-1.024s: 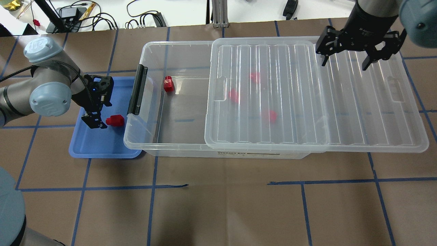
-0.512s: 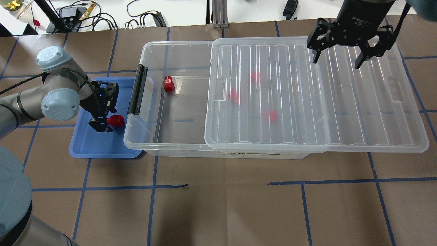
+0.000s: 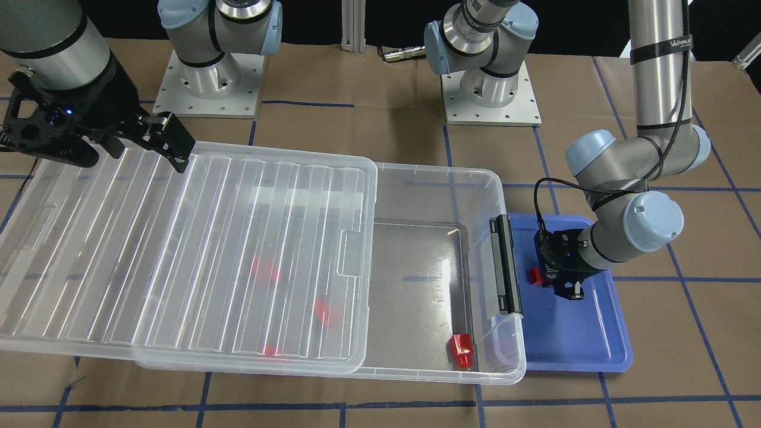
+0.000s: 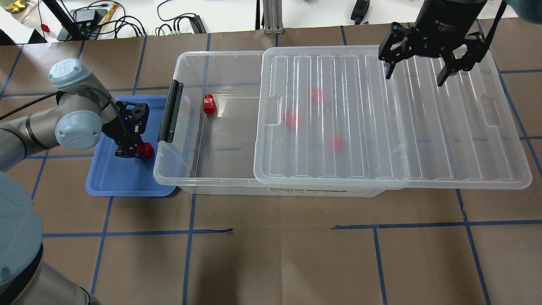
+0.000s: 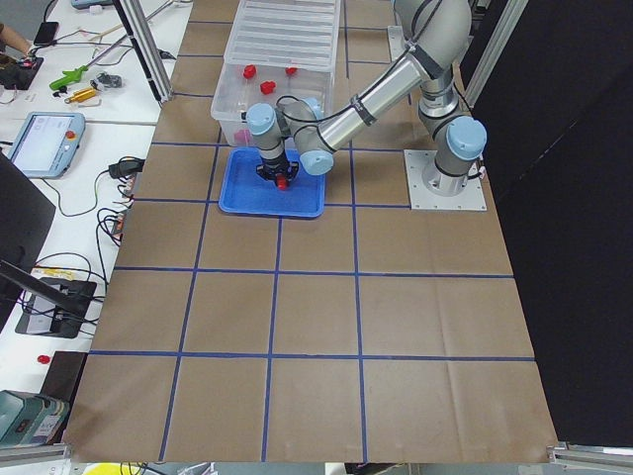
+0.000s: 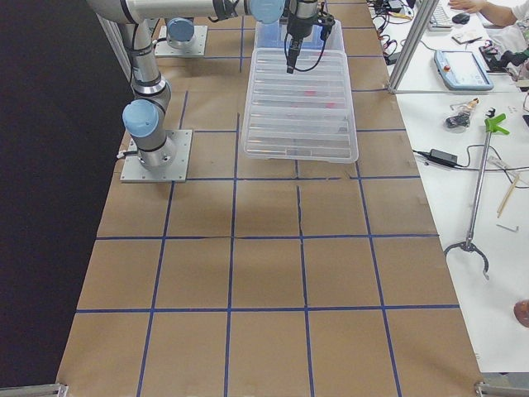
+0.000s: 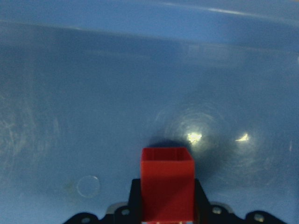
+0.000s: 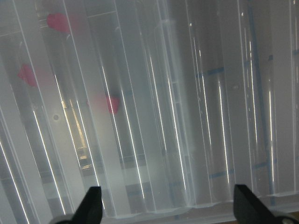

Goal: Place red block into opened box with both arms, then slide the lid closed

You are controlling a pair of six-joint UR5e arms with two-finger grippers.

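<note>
A red block [image 4: 147,149] sits low over the blue tray [image 4: 114,182], and my left gripper [image 4: 136,150] is shut on it; the left wrist view shows this red block [image 7: 167,186] hugged by both fingers. The clear box [image 4: 183,169] has its black latch bar [image 4: 170,112] facing the tray. The ribbed lid [image 4: 423,140] covers the box's right part and overhangs to the right. One red block [image 4: 208,104] lies in the uncovered part, and three more show blurred under the lid. Open and holding nothing, my right gripper [image 4: 414,76] hangs over the lid's far edge.
Cables and devices [image 4: 106,19] lie on the white bench beyond the table's far edge, beside an aluminium post [image 4: 271,17]. Both arm bases [image 3: 490,89] stand on the robot's side. A person's hand [image 6: 471,7] rests on a side desk.
My left gripper moved down onto the tray's red block and shut on it. My right gripper shifted a little left, still open.
</note>
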